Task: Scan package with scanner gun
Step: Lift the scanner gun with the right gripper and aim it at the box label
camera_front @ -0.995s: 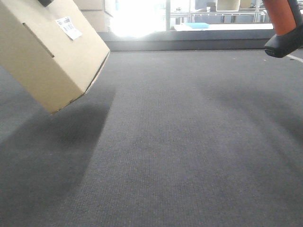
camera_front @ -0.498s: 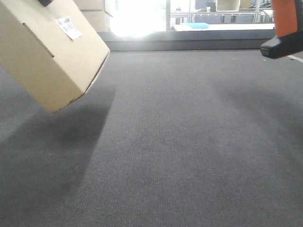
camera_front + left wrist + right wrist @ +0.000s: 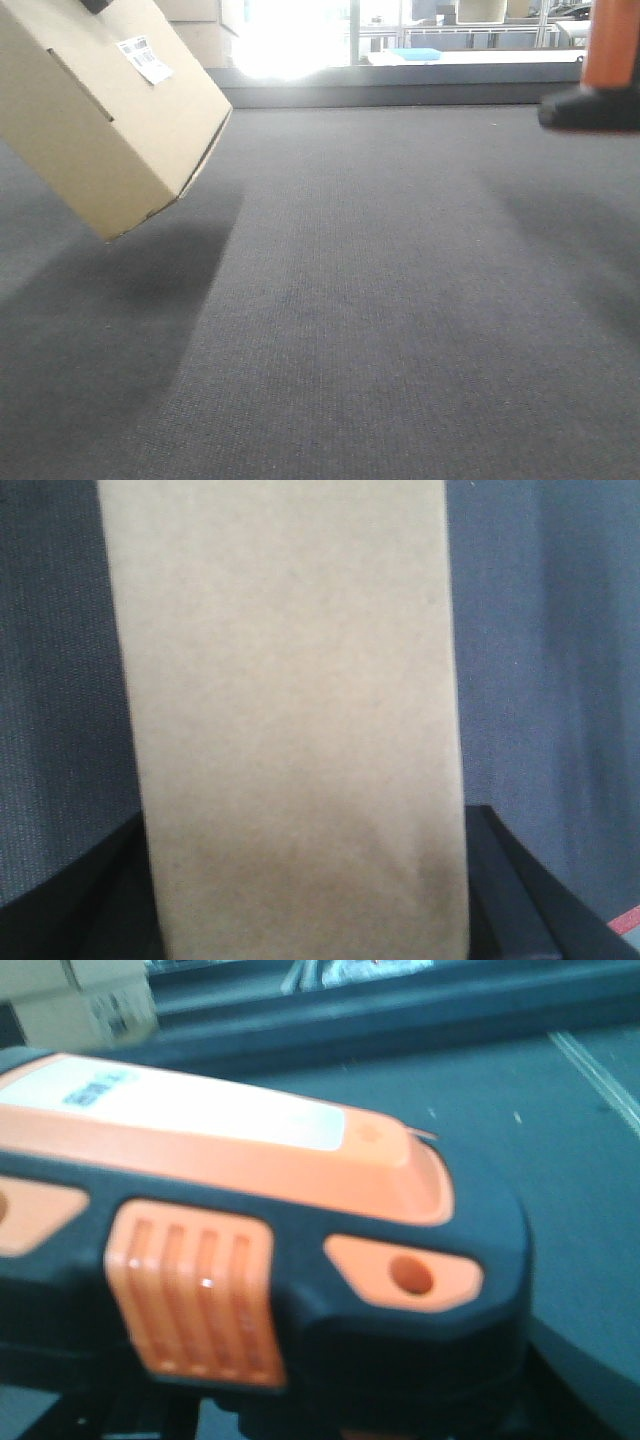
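The package (image 3: 110, 120), a plain tan cardboard box, hangs tilted above the carpet at the upper left, its white barcode label (image 3: 145, 58) on the upper face. In the left wrist view the package (image 3: 290, 710) fills the middle, and my left gripper (image 3: 305, 900) is shut on it, with a dark finger (image 3: 505, 880) against each side. The scanner gun (image 3: 600, 80) hangs at the upper right edge, orange handle upright over its flat black base. The right wrist view shows the scanner gun (image 3: 260, 1250) close up and blurred, with my right gripper (image 3: 300, 1415) shut on it from below, mostly hidden.
Dark grey carpet (image 3: 380, 300) covers the floor. A low dark ledge (image 3: 400, 92) runs along the back under bright windows. Cardboard boxes (image 3: 200, 30) are stacked at the back left. A white line (image 3: 600, 1080) crosses the carpet at the right.
The scanner gun has swung from tilted to upright, its base levelling out and shifting slightly left and down. The package has stayed where it was.
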Robot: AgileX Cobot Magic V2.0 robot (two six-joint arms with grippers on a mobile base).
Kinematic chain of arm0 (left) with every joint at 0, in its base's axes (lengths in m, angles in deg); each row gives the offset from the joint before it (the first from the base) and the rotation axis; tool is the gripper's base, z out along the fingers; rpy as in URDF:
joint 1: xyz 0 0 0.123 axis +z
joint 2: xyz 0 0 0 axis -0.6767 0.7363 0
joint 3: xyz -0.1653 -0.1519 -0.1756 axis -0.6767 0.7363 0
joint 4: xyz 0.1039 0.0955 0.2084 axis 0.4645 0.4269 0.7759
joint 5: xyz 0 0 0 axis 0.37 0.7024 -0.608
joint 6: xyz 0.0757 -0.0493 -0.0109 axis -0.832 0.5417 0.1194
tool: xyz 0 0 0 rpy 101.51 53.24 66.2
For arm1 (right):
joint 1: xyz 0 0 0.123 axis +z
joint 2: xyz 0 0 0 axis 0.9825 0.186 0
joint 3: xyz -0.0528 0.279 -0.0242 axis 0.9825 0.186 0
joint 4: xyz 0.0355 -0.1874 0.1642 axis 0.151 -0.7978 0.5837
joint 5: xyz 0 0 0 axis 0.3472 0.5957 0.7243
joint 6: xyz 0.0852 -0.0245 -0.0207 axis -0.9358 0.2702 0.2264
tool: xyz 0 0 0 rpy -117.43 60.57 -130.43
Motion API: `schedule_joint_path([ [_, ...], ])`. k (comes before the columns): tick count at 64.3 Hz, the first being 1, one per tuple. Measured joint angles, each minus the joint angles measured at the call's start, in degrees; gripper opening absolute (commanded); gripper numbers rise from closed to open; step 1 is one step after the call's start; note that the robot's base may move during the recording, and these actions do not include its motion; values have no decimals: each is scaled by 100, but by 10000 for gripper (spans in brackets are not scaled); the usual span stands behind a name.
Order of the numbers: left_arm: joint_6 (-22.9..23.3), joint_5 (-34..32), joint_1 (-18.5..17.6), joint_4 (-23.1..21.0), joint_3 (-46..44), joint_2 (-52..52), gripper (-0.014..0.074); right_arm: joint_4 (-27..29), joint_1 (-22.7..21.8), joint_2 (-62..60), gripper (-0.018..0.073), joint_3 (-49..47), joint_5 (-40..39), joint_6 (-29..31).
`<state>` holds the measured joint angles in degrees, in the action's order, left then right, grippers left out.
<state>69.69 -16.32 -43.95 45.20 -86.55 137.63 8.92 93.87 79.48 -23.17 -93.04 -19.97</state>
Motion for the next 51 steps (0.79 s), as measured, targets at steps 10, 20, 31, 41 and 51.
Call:
schedule_joint_path([
  [10, 0, 0, 0, 0, 0, 0, -111, -545, 134, 0, -163, 174, -102, -331],
  [20, 0, 0, 0, 0, 0, 0, -111, -1299, 416, 0, -163, 287, -514, -677],
  [31, 0, 0, 0, 0, 0, 0, -111, -2581, 640, 0, -163, 691, -1444, -2364],
  [41, 0, 0, 0, 0, 0, 0, -111, -3328, 653, 65, -163, 1086, -1972, -3674],
  [51, 0, 0, 0, 0, 0, 0, -111, -3476, 660, 262, -163, 1163, -1997, -4140],
])
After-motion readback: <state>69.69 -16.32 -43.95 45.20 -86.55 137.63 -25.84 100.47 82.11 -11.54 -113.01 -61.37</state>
